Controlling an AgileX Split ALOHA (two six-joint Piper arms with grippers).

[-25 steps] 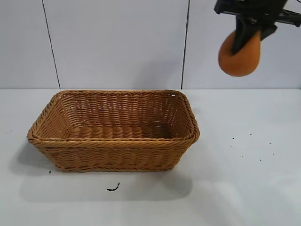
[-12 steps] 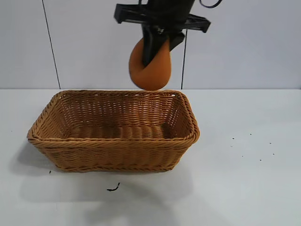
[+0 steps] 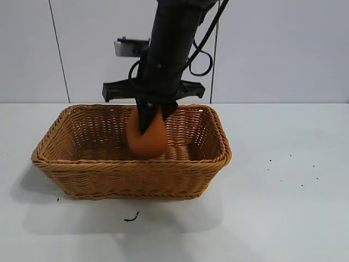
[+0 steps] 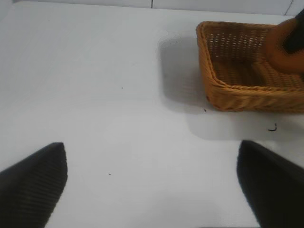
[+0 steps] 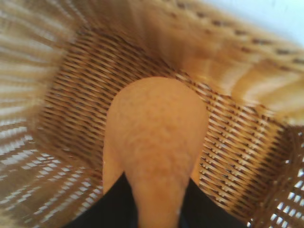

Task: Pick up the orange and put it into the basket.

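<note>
The wicker basket point(image 3: 87, 164) stands left of the table's middle. My right gripper point(image 3: 151, 117) reaches down into it from above and is shut on the orange point(image 3: 147, 139), which hangs inside the basket, its lower end near the basket floor. In the right wrist view the orange point(image 5: 154, 137) sits pinched between the dark fingers point(image 5: 114, 206) above the woven basket floor point(image 5: 76, 109). My left gripper point(image 4: 152, 185) is open and empty above bare table, well away from the basket point(image 4: 228, 90); the orange point(image 4: 282, 45) shows there at the picture's edge.
A small dark scrap point(image 3: 131, 218) lies on the white table in front of the basket. A few dark specks point(image 3: 283, 169) dot the table to the right. A white panelled wall stands behind.
My right gripper has carried the orange from high at the right, leftward over the basket, then down into it. The left arm has not moved.
</note>
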